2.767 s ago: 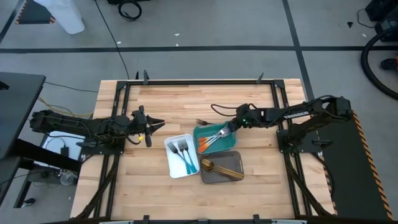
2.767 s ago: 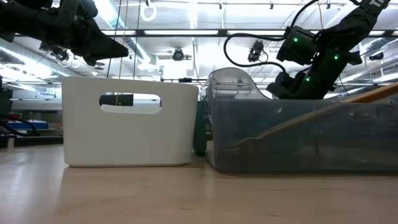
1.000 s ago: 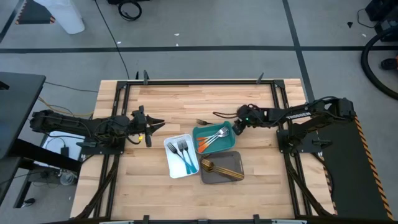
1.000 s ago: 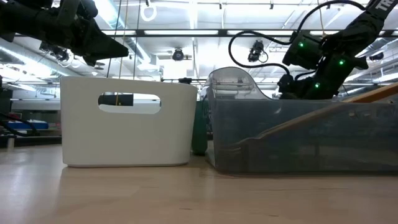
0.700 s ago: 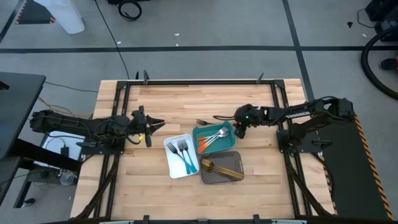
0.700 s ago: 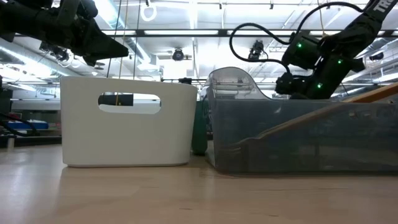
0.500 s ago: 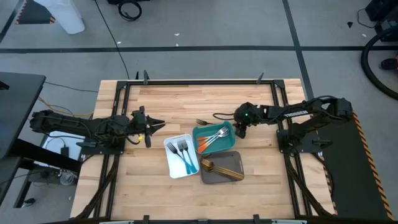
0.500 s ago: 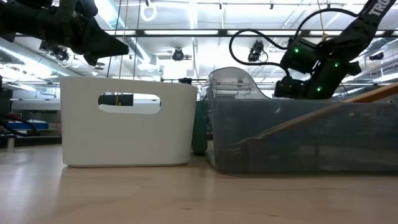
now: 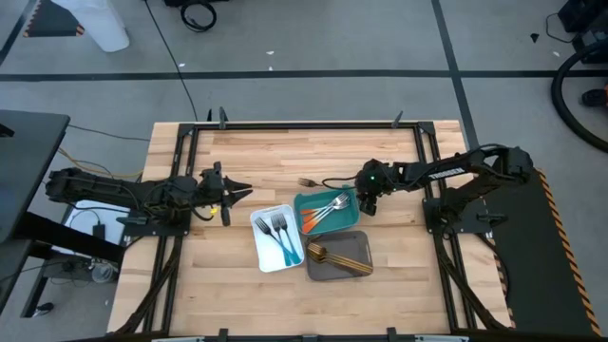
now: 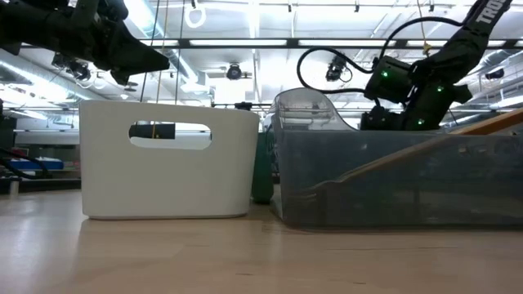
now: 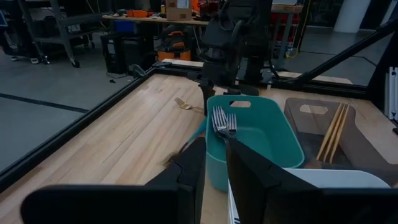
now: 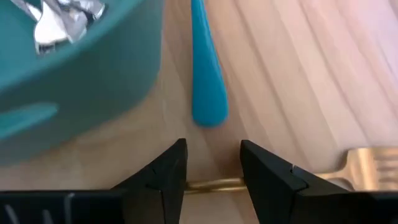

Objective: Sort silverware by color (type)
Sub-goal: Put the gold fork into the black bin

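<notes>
My right gripper (image 9: 364,200) (image 12: 211,165) stands open at the far right corner of the teal tray (image 9: 334,220), pointing steeply down. A gold fork (image 12: 365,165) (image 9: 306,181) lies on the table under it, its handle (image 12: 214,184) crossing the gap between the fingers; whether they touch it I cannot tell. A blue-handled utensil (image 12: 205,81) lies on the table beside the teal tray. Orange-handled forks (image 9: 321,211) are in the teal tray, blue-handled ones (image 9: 281,236) in the white tray, gold ones (image 9: 328,255) in the grey tray. My left gripper (image 9: 237,190) (image 11: 214,171) waits at the left, slightly open, with nothing between its fingers.
The white tray (image 9: 261,223), teal tray and grey tray (image 9: 356,249) stand close together in the table's middle. A black frame (image 9: 285,124) runs around the table top. Bare wood shows along the far side (image 9: 285,152) and the near side (image 9: 247,304).
My right gripper has rolled about its wrist and tipped further down at the teal tray's far right corner, sinking a little toward the table. The gold fork on the table has shifted slightly away from the teal tray; the other forks and the trays lie as before.
</notes>
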